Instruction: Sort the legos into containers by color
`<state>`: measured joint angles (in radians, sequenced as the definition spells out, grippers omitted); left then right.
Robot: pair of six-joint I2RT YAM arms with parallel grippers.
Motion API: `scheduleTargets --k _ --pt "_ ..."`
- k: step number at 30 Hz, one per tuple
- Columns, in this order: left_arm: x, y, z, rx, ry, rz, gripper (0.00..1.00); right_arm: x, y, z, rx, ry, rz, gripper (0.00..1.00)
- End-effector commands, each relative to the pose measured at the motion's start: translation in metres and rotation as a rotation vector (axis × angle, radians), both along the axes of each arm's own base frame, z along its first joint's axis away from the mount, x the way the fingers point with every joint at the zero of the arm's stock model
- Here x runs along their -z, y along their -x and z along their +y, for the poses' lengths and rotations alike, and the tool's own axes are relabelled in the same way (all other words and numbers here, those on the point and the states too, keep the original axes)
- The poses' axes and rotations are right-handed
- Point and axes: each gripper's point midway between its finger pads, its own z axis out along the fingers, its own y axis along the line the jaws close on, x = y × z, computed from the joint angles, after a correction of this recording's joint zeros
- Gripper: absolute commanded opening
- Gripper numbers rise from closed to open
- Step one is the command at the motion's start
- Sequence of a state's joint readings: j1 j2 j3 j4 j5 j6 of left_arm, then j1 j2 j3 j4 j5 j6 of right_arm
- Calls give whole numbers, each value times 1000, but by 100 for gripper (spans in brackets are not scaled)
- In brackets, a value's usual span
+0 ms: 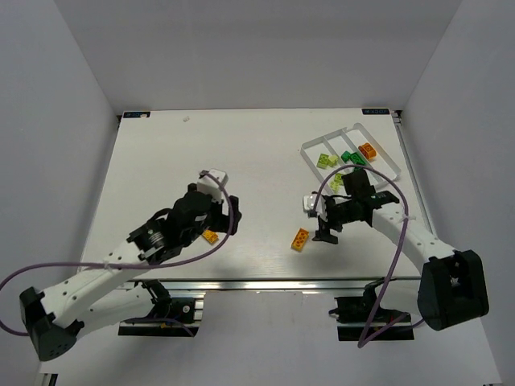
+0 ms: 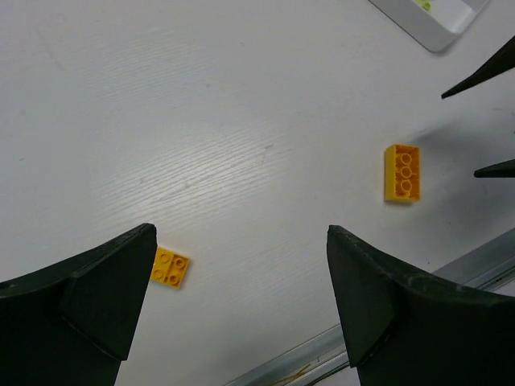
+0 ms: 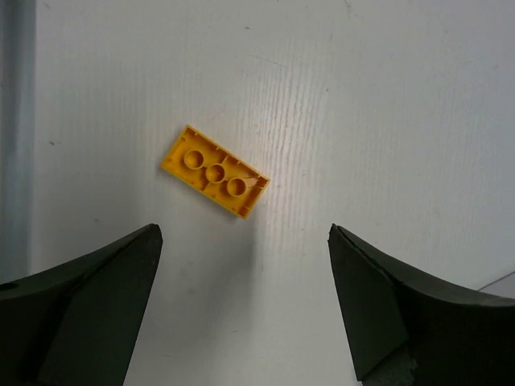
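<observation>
A clear tray (image 1: 330,135) at the back right holds lime bricks (image 1: 326,160), dark green bricks (image 1: 351,156) and an orange brick (image 1: 368,149). A long orange brick (image 1: 300,239) lies hollow side up on the table, just left of my right gripper (image 1: 324,232). In the right wrist view that brick (image 3: 215,170) lies ahead of the open, empty right gripper (image 3: 242,233). A small square orange brick (image 1: 211,236) lies by my left gripper (image 1: 219,217). In the left wrist view it (image 2: 170,267) sits beside the left finger of the open, empty left gripper (image 2: 240,233).
The left wrist view also shows the long orange brick (image 2: 402,172), the right gripper's fingertips (image 2: 483,76) and a tray corner (image 2: 434,24). A metal rail (image 1: 282,283) runs along the table's near edge. White walls close in the back and sides.
</observation>
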<state>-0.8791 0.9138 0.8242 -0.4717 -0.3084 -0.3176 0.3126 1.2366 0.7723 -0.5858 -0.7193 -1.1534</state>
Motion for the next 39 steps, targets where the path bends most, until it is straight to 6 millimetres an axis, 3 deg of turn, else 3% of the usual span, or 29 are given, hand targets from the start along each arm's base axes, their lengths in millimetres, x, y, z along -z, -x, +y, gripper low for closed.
scheduleTargets --k 1,2,5,8,9,10,14,17,22,25,29,30,32,34,35,36,38,39 --pt "-5 3 40 -144 -9 -50 96 3 -9 7 -317 97 -327 89" --pt "-16 4 47 -168 28 -89 96 8 -7 7 -420 130 -390 89" --pt "-20 5 55 -198 68 -116 97 17 -4 14 -622 192 -531 88" --pt "-22 7 61 -218 73 -118 97 15 -8 30 -691 209 -580 88" --pt "-22 7 61 -221 70 -117 97 29 0 28 -730 232 -506 87" --pt "-20 6 61 -222 64 -114 97 25 -5 31 -749 256 -502 86" --pt "-20 6 63 -231 58 -114 97 61 14 38 -866 344 -389 81" --pt "-22 7 65 -235 66 -123 97 77 22 37 -904 396 -336 78" --pt "-24 7 65 -238 69 -126 97 88 28 35 -921 456 -254 66" --pt "-25 7 66 -236 73 -128 97 92 28 31 -909 490 -204 47" --pt "-27 8 67 -238 83 -135 97 90 23 28 -845 511 -198 5" --pt "-27 8 68 -239 86 -136 97 86 21 29 -807 505 -210 0" --pt "-27 9 67 -234 87 -135 97 76 3 45 -600 461 -226 0" --pt "-27 9 67 -233 89 -131 97 49 -21 52 -308 393 -185 0" --pt "-26 9 66 -232 89 -129 97 33 -44 62 -188 335 -231 0" --pt "-25 9 66 -234 88 -124 97 10 -70 57 -36 306 -268 0" --pt "-26 10 65 -228 91 -124 97 -14 -101 43 190 242 -249 0" --pt "-26 10 65 -229 92 -123 97 -25 -122 22 306 225 -252 0"
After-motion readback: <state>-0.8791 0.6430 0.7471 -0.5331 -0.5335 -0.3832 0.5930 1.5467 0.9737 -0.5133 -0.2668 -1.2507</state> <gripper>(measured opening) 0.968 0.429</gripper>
